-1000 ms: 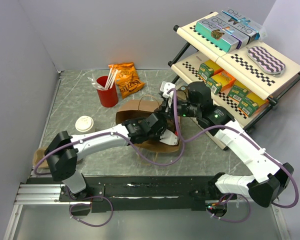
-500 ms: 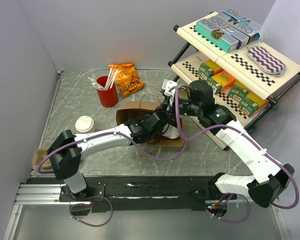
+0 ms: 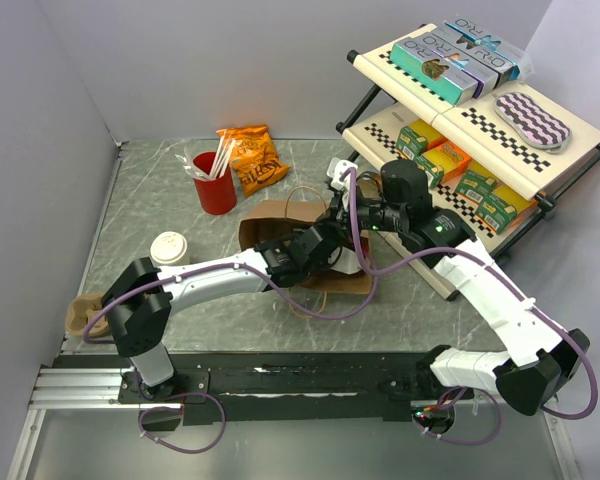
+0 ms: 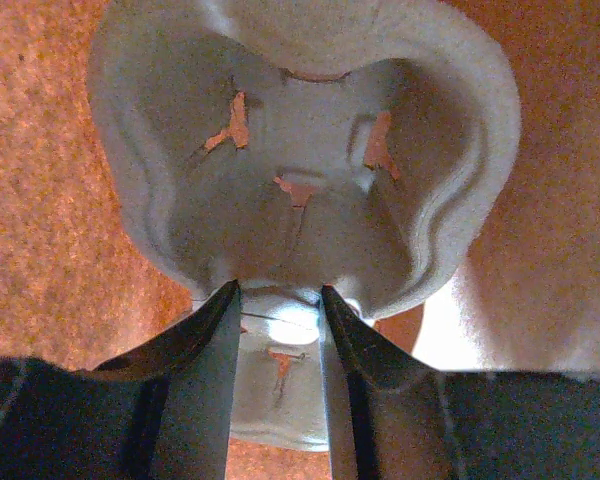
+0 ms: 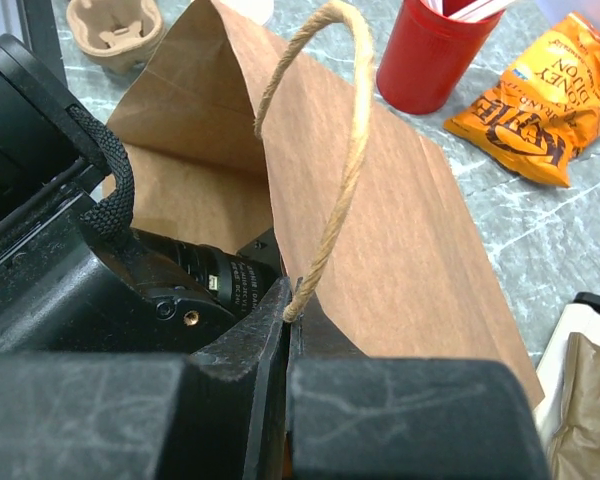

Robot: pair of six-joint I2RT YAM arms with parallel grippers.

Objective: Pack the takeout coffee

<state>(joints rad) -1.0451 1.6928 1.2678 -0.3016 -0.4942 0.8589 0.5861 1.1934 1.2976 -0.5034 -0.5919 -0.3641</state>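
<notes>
The takeout coffee, a small white lidded cup, stands on the table left of the brown paper bag, and neither gripper touches it. My left gripper reaches into the bag's mouth. In the left wrist view the left gripper is shut on the rim of a grey moulded-pulp cup carrier, against the bag's brown inside. My right gripper is shut on the bag at the foot of its rope handle and holds that edge up.
A second pulp carrier lies at the table's left edge. A red cup with white sticks and an orange chip bag are behind the paper bag. A two-tier rack of boxes stands at the right.
My left arm has pushed deeper into the bag with the carrier. The bag has shifted slightly right, and the right gripper holding it stayed about where it was.
</notes>
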